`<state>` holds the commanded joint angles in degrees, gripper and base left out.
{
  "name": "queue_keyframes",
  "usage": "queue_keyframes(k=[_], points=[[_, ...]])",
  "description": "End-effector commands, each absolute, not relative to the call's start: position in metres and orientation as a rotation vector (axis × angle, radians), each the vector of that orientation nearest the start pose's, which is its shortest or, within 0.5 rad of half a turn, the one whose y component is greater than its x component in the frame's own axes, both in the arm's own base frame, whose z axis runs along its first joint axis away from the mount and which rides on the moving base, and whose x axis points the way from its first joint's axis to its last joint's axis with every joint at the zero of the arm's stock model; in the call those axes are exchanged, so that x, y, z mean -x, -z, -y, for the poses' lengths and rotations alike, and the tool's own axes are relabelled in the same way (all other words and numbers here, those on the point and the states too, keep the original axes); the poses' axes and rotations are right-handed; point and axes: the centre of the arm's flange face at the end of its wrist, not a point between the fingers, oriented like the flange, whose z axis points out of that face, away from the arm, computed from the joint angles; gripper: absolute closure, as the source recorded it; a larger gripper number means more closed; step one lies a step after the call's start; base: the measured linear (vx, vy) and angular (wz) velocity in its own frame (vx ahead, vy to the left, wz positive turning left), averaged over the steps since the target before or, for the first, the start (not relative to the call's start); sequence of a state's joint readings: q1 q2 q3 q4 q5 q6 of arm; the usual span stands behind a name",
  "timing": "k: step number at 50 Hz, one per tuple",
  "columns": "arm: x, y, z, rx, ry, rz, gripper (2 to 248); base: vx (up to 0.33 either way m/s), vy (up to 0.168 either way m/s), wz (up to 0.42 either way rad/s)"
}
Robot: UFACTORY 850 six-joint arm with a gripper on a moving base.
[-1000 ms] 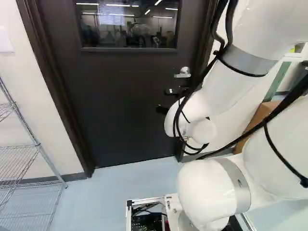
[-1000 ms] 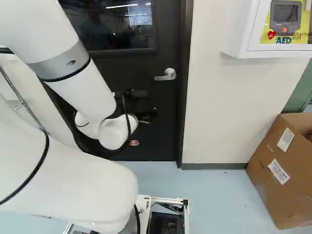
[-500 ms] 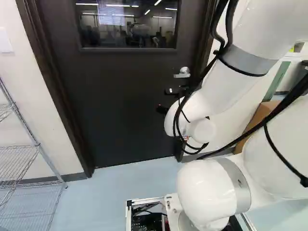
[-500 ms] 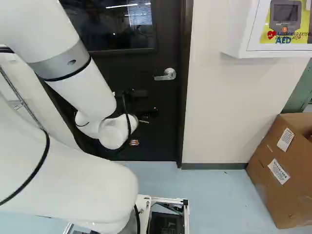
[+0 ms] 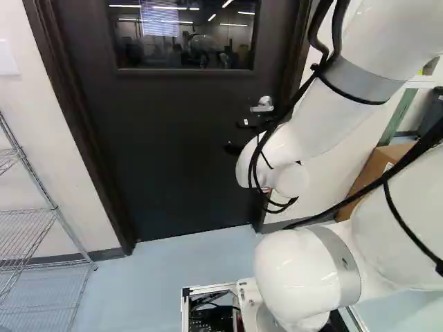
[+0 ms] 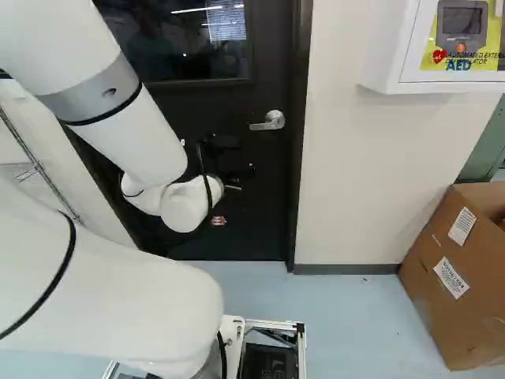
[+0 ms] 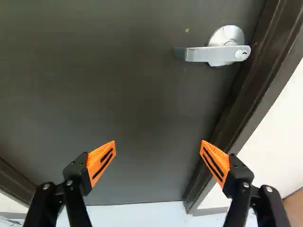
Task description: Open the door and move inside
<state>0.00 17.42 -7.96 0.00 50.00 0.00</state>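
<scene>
Standing near shut door (image 5: 166, 152): open cardboard box (image 6: 450, 324), contents unclear; fingers (image 7: 100, 161) spread wide.

I saw cream walls (image 6: 355, 174), a pale blue floor (image 6: 351, 316), a wire rack (image 5: 52, 207) at the left base view's left, a cardboard box (image 6: 450, 245) and a white wall cabinet (image 6: 387, 55).

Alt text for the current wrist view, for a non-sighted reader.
A closed dark door fills the wrist view, its silver lever handle beside the frame. The gripper's two orange-padded fingers stand wide open, with nothing between them, short of the handle.
</scene>
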Motion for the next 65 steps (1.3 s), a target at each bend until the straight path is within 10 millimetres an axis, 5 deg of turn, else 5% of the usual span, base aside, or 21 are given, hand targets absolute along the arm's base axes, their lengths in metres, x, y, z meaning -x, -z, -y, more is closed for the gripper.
queue_keyframes(k=[65], points=[[-0.338, -0.46, 0.0, 2.329, 2.108, 0.0, 3, 0.0, 0.0, 0.0]])
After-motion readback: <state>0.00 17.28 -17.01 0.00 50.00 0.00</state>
